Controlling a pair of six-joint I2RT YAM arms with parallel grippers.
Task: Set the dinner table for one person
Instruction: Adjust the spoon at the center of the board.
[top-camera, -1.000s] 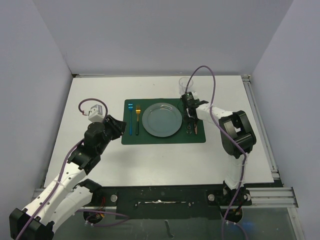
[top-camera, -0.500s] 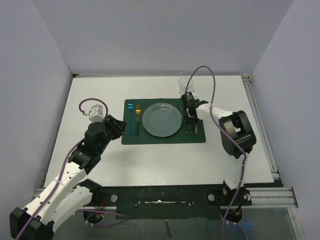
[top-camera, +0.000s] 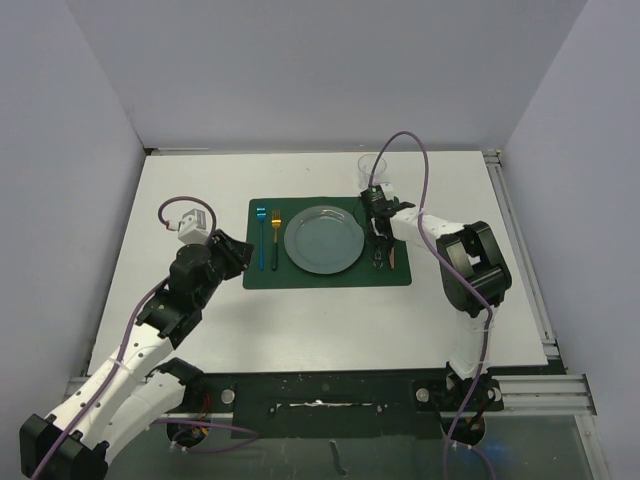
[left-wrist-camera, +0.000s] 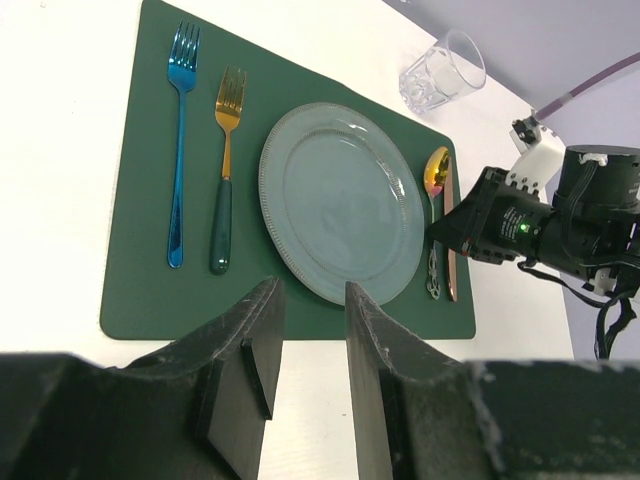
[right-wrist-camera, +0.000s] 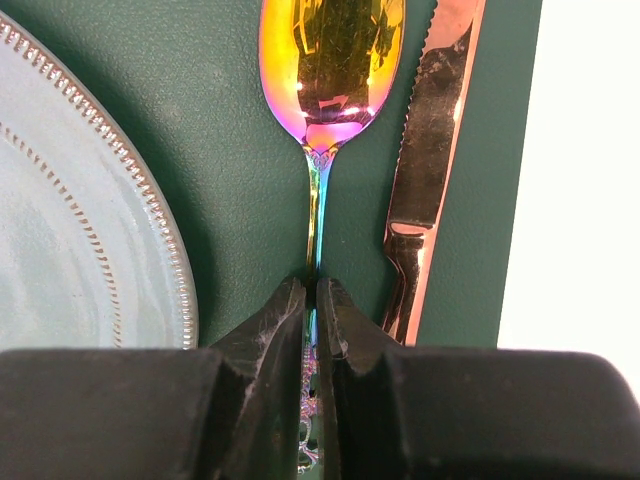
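Very little has changed in the last second. The right gripper (right-wrist-camera: 312, 290) has only been nudged a tiny bit toward the plate. The spoon (right-wrist-camera: 332, 55) is still pinched by its thin handle between fingers that are almost fully closed. The spoon is lined up on the green mat (right-wrist-camera: 230, 150), between the plate (right-wrist-camera: 70, 230) and the knife (right-wrist-camera: 425, 150). So it is judged that the spoon is only being straightened or is about to be let go, and that the setting is nearly done. The left gripper (left-wrist-camera: 310, 290) is held partly open by the left edge of the mat, and nothing is held in it. The dinner table (top-camera: 200, 330) is the big white top that everything is laid on, with the mat spread in its middle. A blue fork (left-wrist-camera: 179, 150) and a gold fork (left-wrist-camera: 225, 170) are laid left of the plate, and a glass (left-wrist-camera: 443, 72) is set just past the mat's far right corner. The bottom of the spoon's handle and the end of the knife show past the right gripper's fingers. Whether the spoon is resting on the mat or lifted a hair cannot be told.
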